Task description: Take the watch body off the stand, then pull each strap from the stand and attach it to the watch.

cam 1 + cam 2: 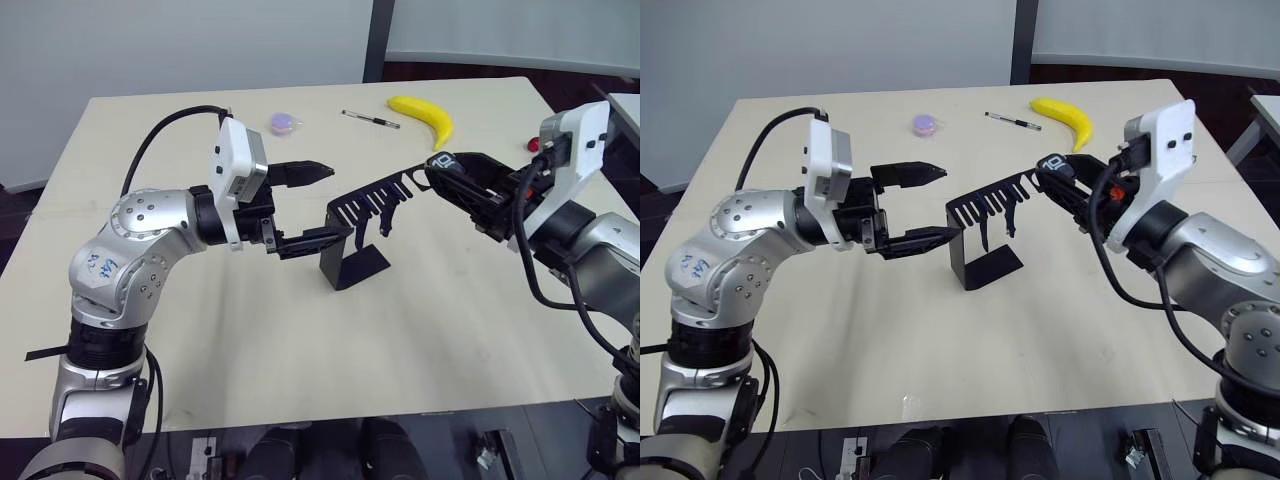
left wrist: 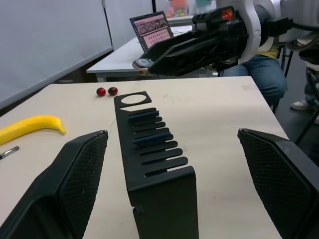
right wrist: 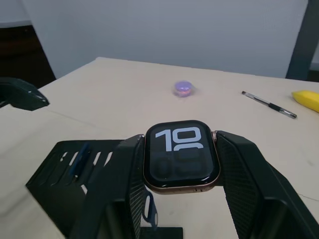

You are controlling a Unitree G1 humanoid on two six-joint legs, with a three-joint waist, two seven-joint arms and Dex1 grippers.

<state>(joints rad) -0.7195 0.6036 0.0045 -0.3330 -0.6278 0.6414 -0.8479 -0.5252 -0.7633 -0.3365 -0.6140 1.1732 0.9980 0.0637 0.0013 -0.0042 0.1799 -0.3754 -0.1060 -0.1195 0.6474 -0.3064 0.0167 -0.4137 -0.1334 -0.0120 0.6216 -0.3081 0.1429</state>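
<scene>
A: Left eye view, item one: left pincer (image 1: 313, 205), released, fingers spread wide, facing the near end of the stand (image 1: 362, 225) on the bench (image 1: 300, 360).

B: Straps?

A: Two straps (image 2: 148, 127) threaded in the comb slots, long axis pointing down below the slotted top, straight ahead of the left pincer, the nearer arm.

B: Item two?

A: Right pincer (image 3: 182, 164), clenched on the watch body (image 3: 181, 155), held beside the stand's ring end.

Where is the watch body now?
The watch body is clamped between the right gripper's fingers, held in the air off the ring end of the stand, on the robot's right side of the table.
</scene>
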